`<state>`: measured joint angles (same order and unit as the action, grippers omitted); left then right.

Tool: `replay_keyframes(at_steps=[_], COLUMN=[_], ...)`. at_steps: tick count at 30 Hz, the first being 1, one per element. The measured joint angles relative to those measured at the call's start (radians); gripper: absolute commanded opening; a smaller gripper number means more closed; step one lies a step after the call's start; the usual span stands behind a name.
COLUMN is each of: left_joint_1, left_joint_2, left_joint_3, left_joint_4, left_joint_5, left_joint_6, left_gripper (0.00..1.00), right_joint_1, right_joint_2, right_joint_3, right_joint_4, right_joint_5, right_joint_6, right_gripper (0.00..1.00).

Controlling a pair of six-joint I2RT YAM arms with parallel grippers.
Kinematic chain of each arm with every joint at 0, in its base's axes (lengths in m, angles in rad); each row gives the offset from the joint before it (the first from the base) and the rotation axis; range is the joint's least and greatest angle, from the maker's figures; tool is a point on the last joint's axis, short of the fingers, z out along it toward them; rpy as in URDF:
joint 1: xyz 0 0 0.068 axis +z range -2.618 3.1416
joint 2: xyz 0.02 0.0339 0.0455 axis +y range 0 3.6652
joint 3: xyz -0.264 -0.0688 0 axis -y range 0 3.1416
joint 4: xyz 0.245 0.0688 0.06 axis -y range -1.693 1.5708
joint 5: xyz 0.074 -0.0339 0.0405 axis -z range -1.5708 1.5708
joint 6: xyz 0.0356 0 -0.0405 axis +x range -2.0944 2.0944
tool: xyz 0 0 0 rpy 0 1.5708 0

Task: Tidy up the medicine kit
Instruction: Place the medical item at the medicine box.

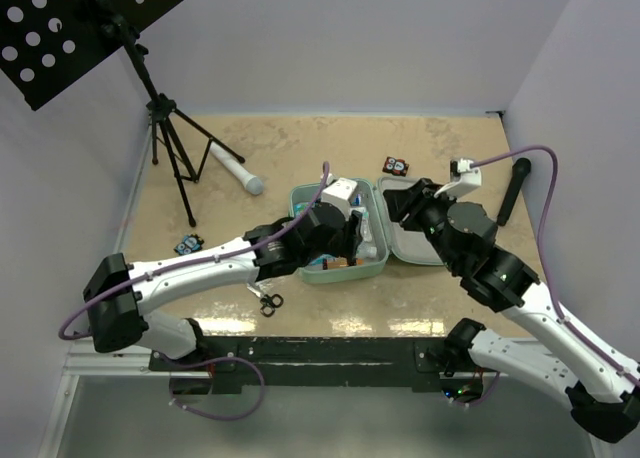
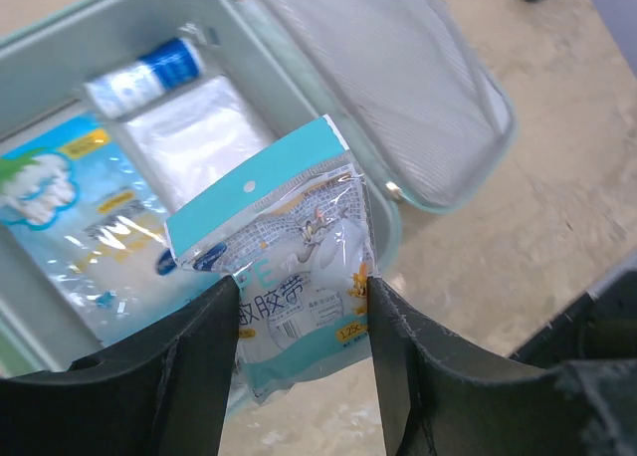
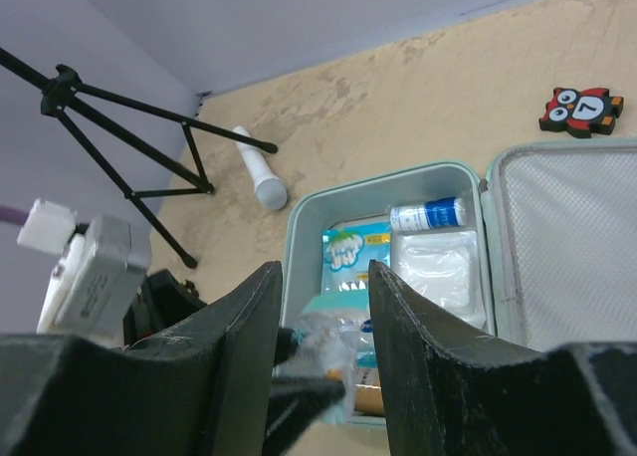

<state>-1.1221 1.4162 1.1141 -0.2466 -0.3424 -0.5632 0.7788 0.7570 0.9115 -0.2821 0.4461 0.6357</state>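
The mint-green medicine kit [image 1: 300,193] lies open in the middle of the table, its mesh-lined lid [image 1: 415,248] flat to the right. My left gripper [image 1: 345,243] hovers over the kit's near edge, part open around a teal-and-clear plaster packet [image 2: 289,237] held across its width between the fingers [image 2: 199,356]. Inside the kit [image 2: 119,18] lie a blue-capped white tube [image 2: 149,73], a clear bag [image 2: 199,137] and a blue packet [image 2: 60,197]. My right gripper [image 1: 400,203] is open and empty above the lid's far side; its view [image 3: 323,277] looks down at the kit [image 3: 299,227] and the held packet [image 3: 338,342].
A white-and-grey cylinder [image 1: 238,168] lies far left of the kit beside a black tripod [image 1: 175,158]. A black-and-red owl gadget [image 1: 396,165] sits behind the lid, another gadget [image 1: 188,245] at left. Small scissors [image 1: 270,301] lie near the front edge. A black handle [image 1: 512,193] lies at right.
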Motion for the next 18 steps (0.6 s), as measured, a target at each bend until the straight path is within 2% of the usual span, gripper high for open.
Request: replay_keyframes(at_steps=[6, 12, 18], left_joint_1=[0.090, 0.140, 0.201], left_joint_2=[0.023, 0.151, 0.260], left_joint_3=[0.001, 0.012, 0.051], left_joint_4=[-0.018, -0.019, -0.025], left_joint_5=[-0.070, -0.077, -0.077], left_joint_6=[-0.002, -0.027, -0.056], left_gripper=[0.59, 0.59, 0.58], right_joint_1=[0.000, 0.000, 0.000], right_joint_2=[0.071, 0.157, 0.174], right_joint_3=[-0.019, -0.021, -0.032], right_joint_4=[0.044, 0.084, 0.122], right_joint_5=[-0.005, -0.019, -0.019], right_joint_6=[-0.011, -0.033, -0.058], right_gripper=[0.45, 0.45, 0.45])
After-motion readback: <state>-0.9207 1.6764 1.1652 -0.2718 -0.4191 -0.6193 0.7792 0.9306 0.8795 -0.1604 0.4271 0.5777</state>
